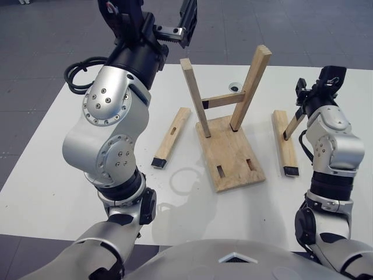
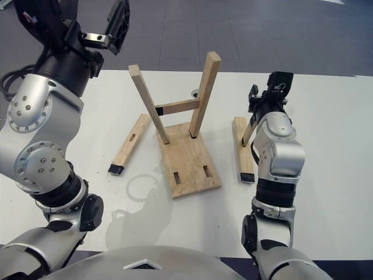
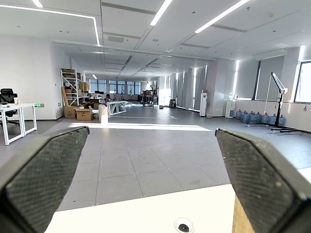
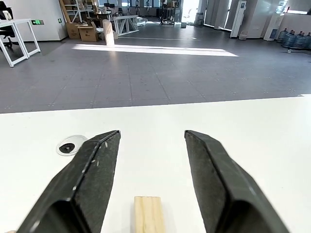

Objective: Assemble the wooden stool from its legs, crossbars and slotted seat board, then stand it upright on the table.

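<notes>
Stands half-built, two legs (image 1: 252, 87) and crossbar (image 1: 224, 100) in the seat board (image 1: 233, 157); holds right gripper (image 4: 151, 132) open over the loose leg (image 1: 285, 143) right of the board, left gripper (image 3: 151, 131) open aloft; likely needs a grasp next.

The seat board (image 2: 195, 169) is lying flat on the white table (image 2: 326, 175), with a left upright leg (image 2: 148, 104) and a right upright leg (image 2: 205, 93) standing in it and a crossbar (image 2: 178, 107) joining them. A left loose leg (image 2: 131, 143) and a right loose leg (image 2: 243, 153) are lying on either side. A second crossbar (image 2: 249, 131) is slanting up from the right loose leg toward the right gripper (image 2: 267, 87), and the left gripper (image 2: 81, 23) is hanging high by the table's far left edge
</notes>
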Tool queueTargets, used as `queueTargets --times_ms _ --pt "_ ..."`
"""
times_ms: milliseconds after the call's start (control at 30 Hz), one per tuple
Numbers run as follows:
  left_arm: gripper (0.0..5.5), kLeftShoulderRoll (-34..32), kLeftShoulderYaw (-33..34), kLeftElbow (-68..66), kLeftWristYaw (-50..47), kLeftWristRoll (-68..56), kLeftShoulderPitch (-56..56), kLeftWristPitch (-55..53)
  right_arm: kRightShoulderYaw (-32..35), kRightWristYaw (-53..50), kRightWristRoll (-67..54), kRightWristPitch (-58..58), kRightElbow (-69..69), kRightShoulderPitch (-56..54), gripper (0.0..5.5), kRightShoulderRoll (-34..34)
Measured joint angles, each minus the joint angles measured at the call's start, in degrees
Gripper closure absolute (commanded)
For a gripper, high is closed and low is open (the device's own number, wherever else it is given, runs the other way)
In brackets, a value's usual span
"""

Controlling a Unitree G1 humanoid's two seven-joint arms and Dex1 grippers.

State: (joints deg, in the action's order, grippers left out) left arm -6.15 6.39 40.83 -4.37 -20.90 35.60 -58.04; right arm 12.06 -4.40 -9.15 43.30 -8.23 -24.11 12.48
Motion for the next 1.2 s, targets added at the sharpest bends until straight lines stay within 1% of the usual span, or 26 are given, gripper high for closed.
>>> queueTargets --times_ms 200,300,333,367,400,467,567,633,700,733,767,867,1000,1100,1200 --pt "0.69 0.81 -0.22 0.0 -0.33 0.99 0.0 0.1 2.45 -0.12 -1.61 0.62 -2.15 -2.71 3.08 -0.89" --pt "0.69 1.19 -0.45 0.07 -0.51 1.04 -0.01 0.1 4.02 -0.59 -2.47 1.03 -8.27 -14.2 2.57 1.27" --pt "0.69 1.2 -0.45 0.21 -0.51 1.04 -0.02 0.1 4.8 -0.58 -2.96 2.66 -11.48 -16.74 2.4 2.43" --pt "0.69 1.21 -0.45 0.49 -0.51 1.03 -0.08 0.08 5.19 -0.56 -3.56 4.45 -13.44 -16.92 2.21 2.84" --pt "0.69 1.23 -0.44 1.24 -0.51 1.02 -0.33 0.05 5.7 -0.27 -4.57 8.85 -18.07 -14.85 1.95 3.59" --pt "0.69 1.17 -0.15 2.41 -0.62 1.01 -1.29 -0.31 6.43 0.76 -5.43 16.21 -25.4 -6.06 1.63 3.99" --pt "0.69 1.08 0.41 3.87 -1.04 1.21 -2.38 -1.2 7.11 3.53 -7.1 25.78 -38.53 13.99 1.03 3.9" --pt "0.69 1.04 0.62 4.45 -1.09 1.29 -2.49 -1.89 7.09 4.7 -8.02 27.57 -43.31 20.65 0.67 3.76" --pt "0.69 0.99 0.74 4.53 -1.09 1.31 -2.49 -2.19 5.99 5.46 -8.3 27.85 -45.65 24.37 0.29 3.38" --pt "0.69 0.99 0.72 4.5 -1.09 1.31 -2.47 -2.28 4.57 6.01 -8.12 26.88 -45.69 27.14 0.09 3.33" --pt "0.69 0.99 0.68 4.49 -1.09 1.32 -2.47 -2.31 3.41 6.39 -7.76 25.55 -44.73 30.03 0.04 3.34" --pt "0.69 0.98 0.68 4.32 -1.04 1.29 -2.44 -2.33 0.48 7.49 -6.83 23.44 -39.75 37.07 0.04 2.81" --pt "0.69 0.85 0.67 4.31 -1.01 1.26 -2.33 -2.64 -2.45 9.38 -6.05 20.57 -32.53 41.94 0.04 2.86" --pt "0.69 0.6 0.72 4.15 -0.95 1.23 -2.1 -2.84 -2.75 10.22 -4.96 14.76 -28.13 42.44 0.04 3.52" --pt "0.69 0.46 0.75 3.36 -0.89 1.19 -1.75 -2.89 -3.5 10.52 -3.97 9.18 -20.05 38.21 0.04 3.83"
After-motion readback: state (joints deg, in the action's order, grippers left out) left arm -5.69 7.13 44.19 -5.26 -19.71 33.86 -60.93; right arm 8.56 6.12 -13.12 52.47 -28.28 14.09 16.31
